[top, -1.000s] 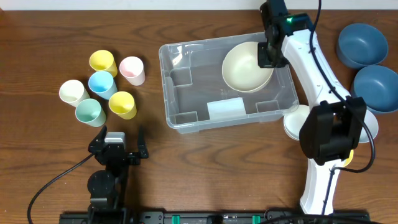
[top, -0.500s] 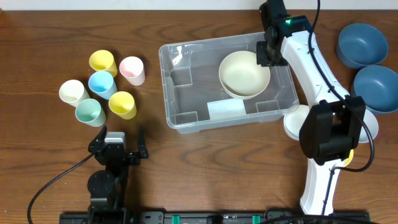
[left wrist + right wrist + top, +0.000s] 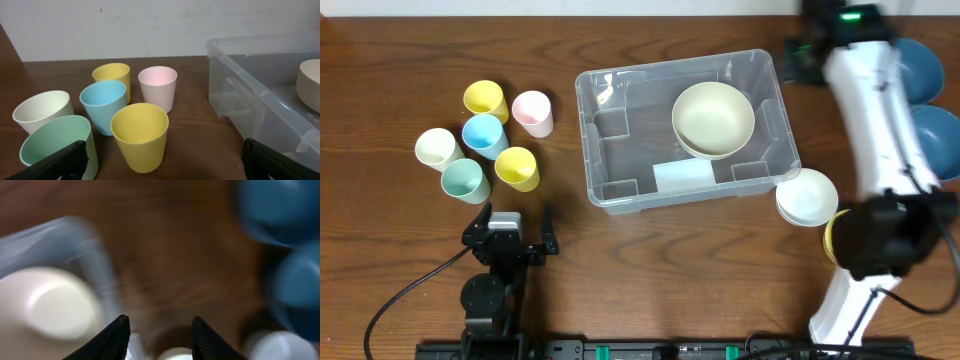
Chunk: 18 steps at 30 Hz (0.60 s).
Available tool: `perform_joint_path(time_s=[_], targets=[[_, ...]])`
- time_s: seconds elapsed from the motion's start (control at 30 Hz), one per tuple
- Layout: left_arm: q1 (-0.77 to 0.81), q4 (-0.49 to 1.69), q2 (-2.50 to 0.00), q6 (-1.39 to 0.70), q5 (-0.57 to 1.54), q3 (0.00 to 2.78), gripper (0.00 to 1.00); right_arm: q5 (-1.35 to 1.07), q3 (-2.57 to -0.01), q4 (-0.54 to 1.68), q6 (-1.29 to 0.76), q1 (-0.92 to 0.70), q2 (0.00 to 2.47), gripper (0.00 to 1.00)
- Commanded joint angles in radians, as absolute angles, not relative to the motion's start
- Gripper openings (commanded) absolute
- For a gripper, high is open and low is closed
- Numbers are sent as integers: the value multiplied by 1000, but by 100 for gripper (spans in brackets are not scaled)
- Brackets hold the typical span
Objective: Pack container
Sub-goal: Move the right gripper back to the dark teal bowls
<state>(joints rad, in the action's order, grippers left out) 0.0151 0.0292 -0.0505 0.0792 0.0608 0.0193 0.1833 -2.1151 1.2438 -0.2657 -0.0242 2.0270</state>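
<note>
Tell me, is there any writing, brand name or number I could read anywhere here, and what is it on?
No text can be read in any view.
White label on the bottom of the clear container: looks blank from overhead; any print is too small to tell.
Pastel cups and cream bowl: plain, no marks.
Right wrist view: too blurred to read anything.
</note>
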Motion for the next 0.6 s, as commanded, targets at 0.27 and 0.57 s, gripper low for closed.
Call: perform_joint_path(time_s=[0.27,0.57], targets=[[16,67,-51,82,62,5,98,-2,-2106,1370,-414,460,2015,42],[16,67,-51,82,62,5,98,34,-2017,1394,-452,650,2015,42]])
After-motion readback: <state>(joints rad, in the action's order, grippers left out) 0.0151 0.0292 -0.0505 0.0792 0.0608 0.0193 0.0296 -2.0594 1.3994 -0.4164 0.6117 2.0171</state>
